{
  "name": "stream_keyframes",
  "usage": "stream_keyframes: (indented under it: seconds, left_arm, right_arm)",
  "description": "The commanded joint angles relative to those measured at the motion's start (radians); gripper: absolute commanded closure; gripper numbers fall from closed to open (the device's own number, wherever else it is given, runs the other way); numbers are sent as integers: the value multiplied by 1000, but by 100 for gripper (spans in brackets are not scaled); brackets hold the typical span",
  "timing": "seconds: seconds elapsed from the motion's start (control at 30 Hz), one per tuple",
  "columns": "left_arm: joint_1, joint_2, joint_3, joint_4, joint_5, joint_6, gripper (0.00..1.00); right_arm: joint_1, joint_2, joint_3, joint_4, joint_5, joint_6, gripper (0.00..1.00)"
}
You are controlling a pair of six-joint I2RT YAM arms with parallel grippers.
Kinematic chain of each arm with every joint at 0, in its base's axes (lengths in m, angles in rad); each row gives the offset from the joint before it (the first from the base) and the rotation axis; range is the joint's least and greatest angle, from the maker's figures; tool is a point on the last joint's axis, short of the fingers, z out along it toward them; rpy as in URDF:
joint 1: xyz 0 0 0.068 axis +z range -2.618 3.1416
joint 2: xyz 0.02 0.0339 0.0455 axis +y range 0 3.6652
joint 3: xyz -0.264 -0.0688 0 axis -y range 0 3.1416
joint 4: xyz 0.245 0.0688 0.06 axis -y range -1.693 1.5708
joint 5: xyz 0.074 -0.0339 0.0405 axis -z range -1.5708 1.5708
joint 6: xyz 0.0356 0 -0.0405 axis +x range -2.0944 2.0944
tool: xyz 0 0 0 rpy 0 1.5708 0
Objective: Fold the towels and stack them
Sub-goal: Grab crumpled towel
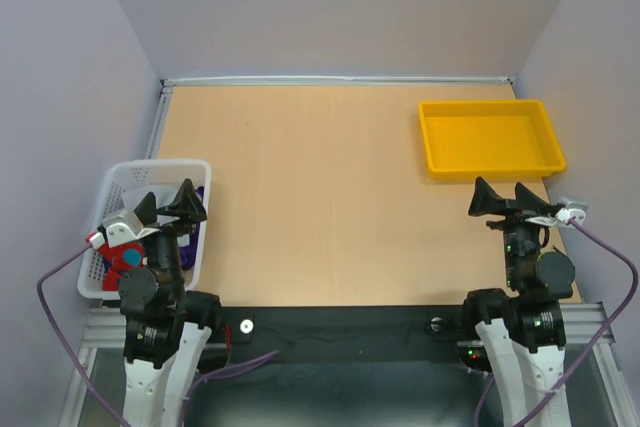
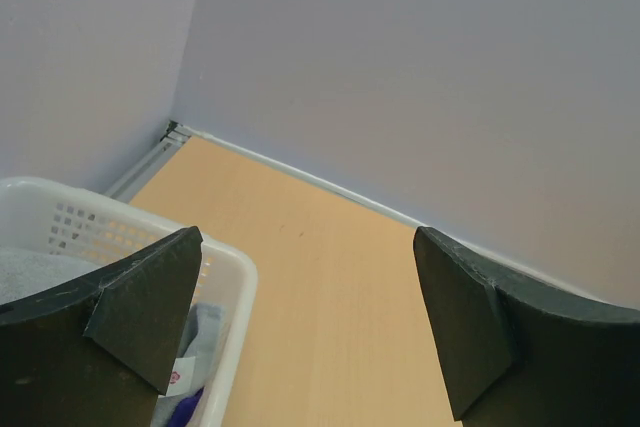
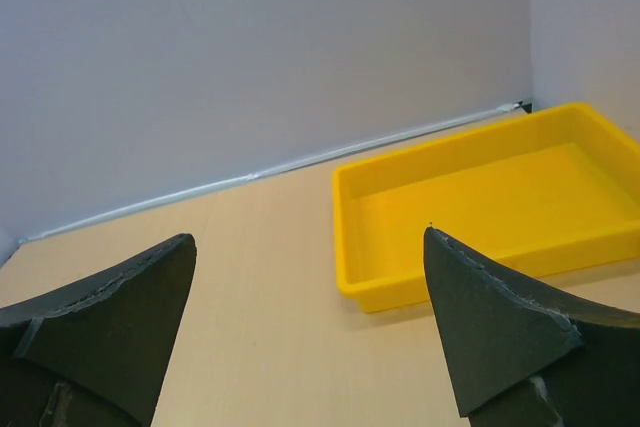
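The towels lie bunched in a white mesh basket at the table's left edge. In the top view a purple towel and a red one with a blue mark show past the arm. The left wrist view shows a grey towel and a bit of purple towel inside the basket. My left gripper hangs open over the basket's right rim, holding nothing. My right gripper is open and empty above bare table, just short of the tray.
A yellow plastic tray with nothing in it sits at the back right. The wooden tabletop is walled in by lilac panels on three sides. A metal rail runs along the back edge.
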Motion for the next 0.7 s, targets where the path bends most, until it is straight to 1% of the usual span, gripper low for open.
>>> stream_keyframes:
  seconds: [0.0, 0.23, 0.33, 0.37, 0.4, 0.43, 0.5, 0.53, 0.57, 0.67]
  left_arm:
    - [2, -115, 31, 37, -14, -13, 1]
    - [2, -32, 48, 21, -32, -72, 1]
    - [2, 67, 77, -33, -75, -129, 1]
    - [3, 141, 91, -98, -103, -188, 1]
    - [2, 184, 120, -139, -170, -218, 1]
    - [2, 272, 132, -171, -192, -244, 1]
    - [2, 363, 157, -232, -216, -267, 1]
    - [2, 450, 184, -255, -242, -311, 1]
    - [3, 492, 198, -281, -252, -322, 1]
    - [6, 655, 252, -309, -261, -342, 1]
  right_arm:
    - [-3, -14, 44, 12, -7, -16, 0]
    - [-4, -16, 34, 12, -42, -32, 0]
    - [5, -13, 23, 12, -42, -32, 0]
    - [12, -8, 24, 12, -42, -30, 0]
    - [16, -6, 21, 12, -44, -29, 0]
    - [22, -5, 21, 12, -47, -29, 0]
    - [34, -3, 21, 11, -54, -29, 0]
    - [48, -3, 21, 11, -59, -32, 0]
    - [63, -2, 21, 8, -59, -30, 0]
    - [88, -3, 17, 6, -57, -30, 0]
